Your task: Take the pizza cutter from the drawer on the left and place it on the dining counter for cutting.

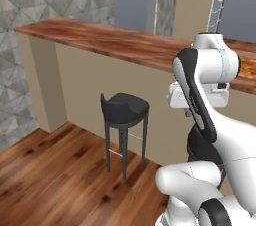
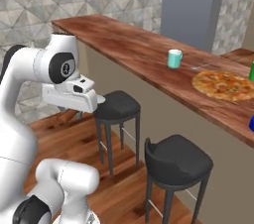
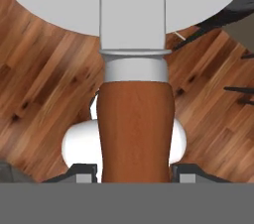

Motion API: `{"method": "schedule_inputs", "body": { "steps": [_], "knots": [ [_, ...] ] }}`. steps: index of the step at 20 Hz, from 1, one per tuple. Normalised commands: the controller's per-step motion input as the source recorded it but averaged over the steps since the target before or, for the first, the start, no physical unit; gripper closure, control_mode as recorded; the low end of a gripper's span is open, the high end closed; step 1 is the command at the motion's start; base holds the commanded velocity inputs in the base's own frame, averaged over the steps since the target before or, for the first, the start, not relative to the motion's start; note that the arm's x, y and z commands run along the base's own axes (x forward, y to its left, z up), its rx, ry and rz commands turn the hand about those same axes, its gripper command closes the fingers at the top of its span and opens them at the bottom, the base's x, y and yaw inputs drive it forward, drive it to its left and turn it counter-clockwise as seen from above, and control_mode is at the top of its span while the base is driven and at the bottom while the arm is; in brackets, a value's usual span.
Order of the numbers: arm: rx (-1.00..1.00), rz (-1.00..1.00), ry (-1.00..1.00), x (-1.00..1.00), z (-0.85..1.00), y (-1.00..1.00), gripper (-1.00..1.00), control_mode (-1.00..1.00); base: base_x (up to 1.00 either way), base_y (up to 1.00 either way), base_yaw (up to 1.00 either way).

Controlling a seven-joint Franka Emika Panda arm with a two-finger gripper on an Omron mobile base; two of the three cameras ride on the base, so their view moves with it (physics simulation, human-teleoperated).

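Two dark tips of the pincer [image 3: 134, 171] clench the reddish-brown-handled, pale-metal pizza cutter [image 3: 135, 119] by its handle. It hangs below the long reddish-brown wood-grain dining counter [image 2: 129, 44], probably carried low before lifting onto it.

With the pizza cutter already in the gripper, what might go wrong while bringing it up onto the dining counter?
1. The gripper holds the pizza cutter by its handle with the wide blade overhanging; a jolt could tip or slip it.
2. The hand hangs below the dining counter, so lifting could knock the cutter against the counter's edge.
3. The pizza and the teal cup already sit on the counter; a careless placement could bump them.
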Motion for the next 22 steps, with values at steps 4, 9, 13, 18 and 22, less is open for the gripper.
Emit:
{"method": "schedule_inputs", "body": {
  "steps": [4, 9, 13, 18, 22],
  "knots": [
    [0.0, 0.0, 0.0, 0.0, 0.0, 0.0, 1.0, 1.0, 0.53, 0.0, -0.16],
    [0.0, 0.0, 0.0, 0.0, 0.0, 0.0, 1.0, 1.0, 0.61, 0.0, -0.22],
    [0.0, 0.0, 0.0, 0.0, 0.0, 0.0, 1.0, 1.0, 0.61, 0.0, -0.25],
    [0.0, 0.0, 0.0, 0.0, 0.0, 0.0, 1.0, 1.0, 0.61, 0.01, -0.18],
    [0.0, 0.0, 0.0, 0.0, 0.0, 0.0, 1.0, 1.0, 0.5, 0.0, -0.06]
  ]
}}
